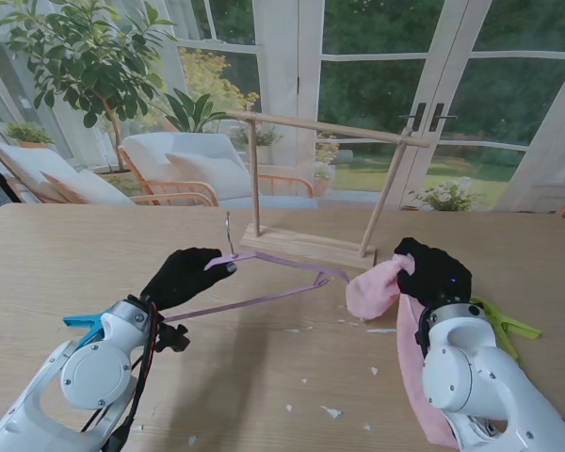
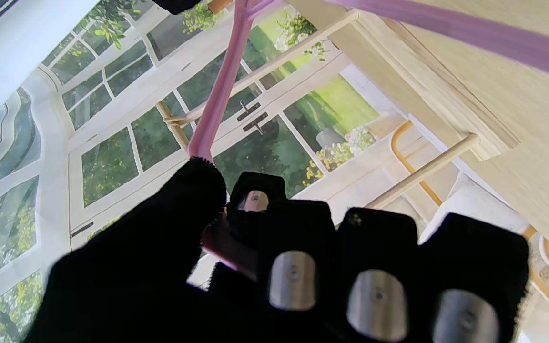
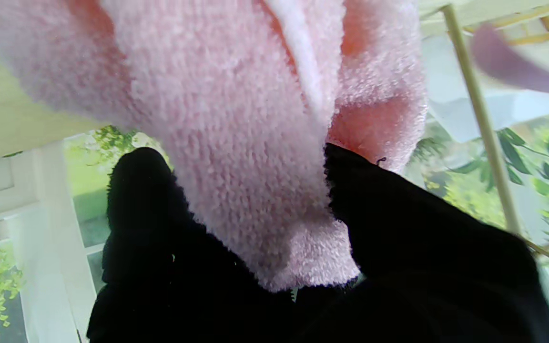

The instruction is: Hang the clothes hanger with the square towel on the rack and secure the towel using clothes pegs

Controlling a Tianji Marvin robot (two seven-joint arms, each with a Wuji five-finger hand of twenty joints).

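A lilac clothes hanger point(image 1: 273, 282) is held above the table by my left hand point(image 1: 184, 276), which is shut on the hanger's near arm. Its metal hook point(image 1: 228, 231) points up, near the wooden rack point(image 1: 325, 188). In the left wrist view the gloved fingers point(image 2: 293, 267) pinch the lilac hanger bar point(image 2: 219, 100). My right hand point(image 1: 433, 273) is shut on a pink towel point(image 1: 377, 287), lifted beside the hanger's right end; the rest of the towel trails back past the wrist. In the right wrist view the towel point(image 3: 236, 143) fills the picture, clamped between black fingers point(image 3: 389, 224).
A blue peg point(image 1: 85, 323) lies by my left forearm and a yellow-green peg point(image 1: 508, 325) lies right of my right wrist. Small white scraps point(image 1: 330, 411) dot the table near me. The rack stands at the table's far middle, before the windows.
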